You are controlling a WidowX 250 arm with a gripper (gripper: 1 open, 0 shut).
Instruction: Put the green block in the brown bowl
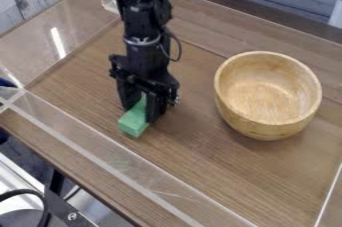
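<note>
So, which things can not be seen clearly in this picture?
- Block: in the single camera view the gripper covers its far end, so whether the fingers already touch it is not clear.
- Fingertips: dark and small; the gap cannot be judged.
- Bowl: the near wall hides part of its inside floor.
- Arm: cut off by the top edge.
</note>
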